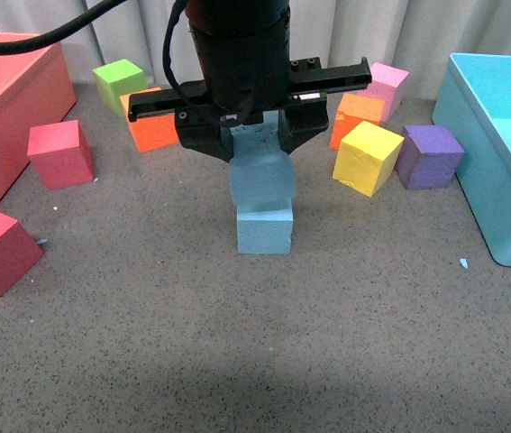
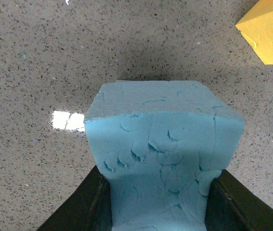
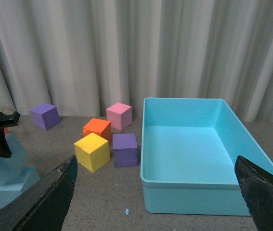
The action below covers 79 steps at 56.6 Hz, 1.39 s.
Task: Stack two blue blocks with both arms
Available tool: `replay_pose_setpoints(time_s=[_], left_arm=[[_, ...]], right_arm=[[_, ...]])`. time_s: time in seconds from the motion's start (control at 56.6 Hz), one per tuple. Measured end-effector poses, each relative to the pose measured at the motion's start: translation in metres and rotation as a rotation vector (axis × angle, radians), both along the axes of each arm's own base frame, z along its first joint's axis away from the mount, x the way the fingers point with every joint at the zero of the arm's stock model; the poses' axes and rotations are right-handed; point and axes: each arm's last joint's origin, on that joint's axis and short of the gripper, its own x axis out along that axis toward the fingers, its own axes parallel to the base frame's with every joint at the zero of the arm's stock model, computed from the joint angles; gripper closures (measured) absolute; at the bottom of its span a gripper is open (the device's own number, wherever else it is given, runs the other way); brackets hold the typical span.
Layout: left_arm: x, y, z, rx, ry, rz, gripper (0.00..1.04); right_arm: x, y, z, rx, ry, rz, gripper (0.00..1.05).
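Where lower blue block (image 1: 264,229) rests, speckled surface (image 1: 237,361); white curtain (image 3: 175,48) behind.

Bare floor (image 1: 237,352) lies open before the blue blocks (image 1: 264,227); a yellow cube (image 1: 368,155) stands near their right, apparently apart.

The bulky black left arm (image 1: 237,54) hung straight down, its cabled wrist upright and its wide black two-finger left gripper (image 1: 260,144) pointing at the floor, with the crossbar lying level above the fingers. Its jaws were clamped on the upper part of a light sky-blue foam cube (image 1: 260,180), one finger on either side of it, and the left wrist view showed the foam pinched narrower where it sat between those black fingers (image 2: 78,209). The right gripper (image 3: 153,202) pointed roughly level, well above the floor, its two black fingers (image 3: 40,202) spread wide apart.
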Motion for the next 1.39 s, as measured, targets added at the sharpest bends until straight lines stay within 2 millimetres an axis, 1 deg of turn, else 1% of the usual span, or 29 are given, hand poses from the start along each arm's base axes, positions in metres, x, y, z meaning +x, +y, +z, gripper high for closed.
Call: replay_pose_setpoints(time_s=[0.177,0.53,0.565,0.583,0.706,0.741,0.918,0.936,1.024,1.218,1.306,1.342,1.359,1.395], left_arm=[[0.001,-0.001,-0.006,-0.003,0.015,0.010,0.66],[0.000,-0.004,-0.011,-0.001,0.032,0.005,0.66],[0.000,-0.005,-0.011,0.000,0.033,0.006,0.61],[0.000,-0.005,-0.011,0.000,0.033,0.005,0.57],[0.000,-0.007,-0.010,-0.001,0.020,0.006,0.36],[0.001,-0.007,-0.009,-0.001,0.016,0.006,0.33],[0.002,-0.006,-0.004,-0.007,-0.006,0.003,0.06],[0.002,-0.005,-0.003,-0.007,-0.009,0.002,0.05],[0.002,-0.001,0.004,-0.017,-0.030,0.005,0.07],[-0.004,0.019,0.029,-0.030,-0.094,0.026,0.07],[-0.004,0.022,0.036,-0.030,-0.118,0.029,0.07],[-0.004,0.025,0.034,0.006,-0.226,0.029,0.11],[-0.005,0.028,0.031,0.047,-0.314,0.018,0.14],[-0.009,0.036,0.026,0.100,-0.424,0.028,0.20]], right_arm=[[0.000,0.000,0.000,0.000,0.000,0.000,0.09],[0.000,0.000,0.000,0.000,0.000,0.000,0.09],[0.000,0.000,0.000,0.000,0.000,0.000,0.09],[0.000,0.000,0.000,0.000,0.000,0.000,0.09],[0.000,0.000,0.000,0.000,0.000,0.000,0.09],[0.000,0.000,0.000,0.000,0.000,0.000,0.09],[0.000,0.000,0.000,0.000,0.000,0.000,0.09],[0.000,0.000,0.000,0.000,0.000,0.000,0.09],[0.000,0.000,0.000,0.000,0.000,0.000,0.09],[0.000,0.000,0.000,0.000,0.000,0.000,0.09],[0.000,0.000,0.000,0.000,0.000,0.000,0.09],[0.000,0.000,0.000,0.000,0.000,0.000,0.09],[0.000,0.000,0.000,0.000,0.000,0.000,0.09],[0.000,0.000,0.000,0.000,0.000,0.000,0.09]])
